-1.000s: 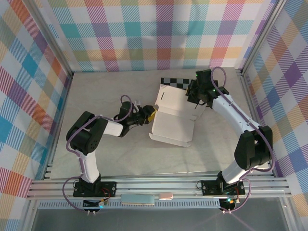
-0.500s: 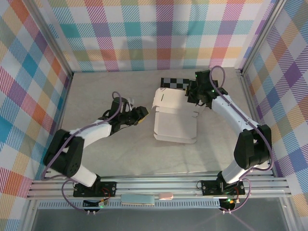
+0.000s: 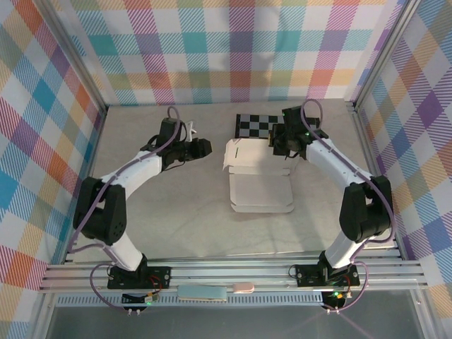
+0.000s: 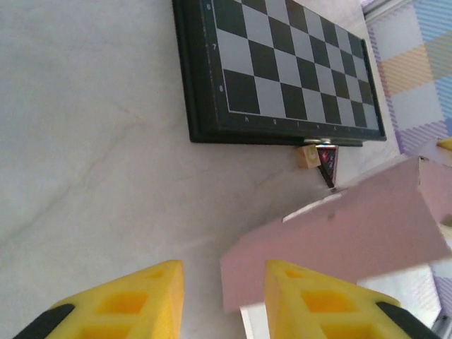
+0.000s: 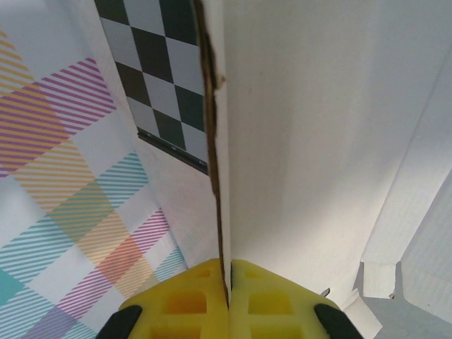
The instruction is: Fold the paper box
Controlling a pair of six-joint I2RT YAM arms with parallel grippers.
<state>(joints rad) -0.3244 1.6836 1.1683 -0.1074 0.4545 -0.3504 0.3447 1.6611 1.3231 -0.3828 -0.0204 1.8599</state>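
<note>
Pale pink cardboard of the paper box (image 3: 260, 187) at mid-frame in the top view, flat on the worktop (image 3: 162, 212), just below the chequered board (image 3: 256, 126). Upper part partly raised: one wall up at the upper right, one flap tilted up along the upper left edge. Longer run seemingly top to bottom of the frame, though close to square.

Right hand (image 3: 282, 141) at the box's upper right corner, closed tight on the standing wall; in the right wrist view, yellow pads (image 5: 187, 304) pressed together on the raw cardboard edge.

Left hand (image 3: 203, 147) to the left of the box, near but apart from it, partly open, nothing between the fingers. In the left wrist view, pink flap (image 4: 339, 236) ahead and to the right of the gap, its corner just past the right fingertip (image 4: 282, 272).

Likely next: left hand rightward onto that flap, as the nearer and the only free one, with the right hand as anchor.
</note>
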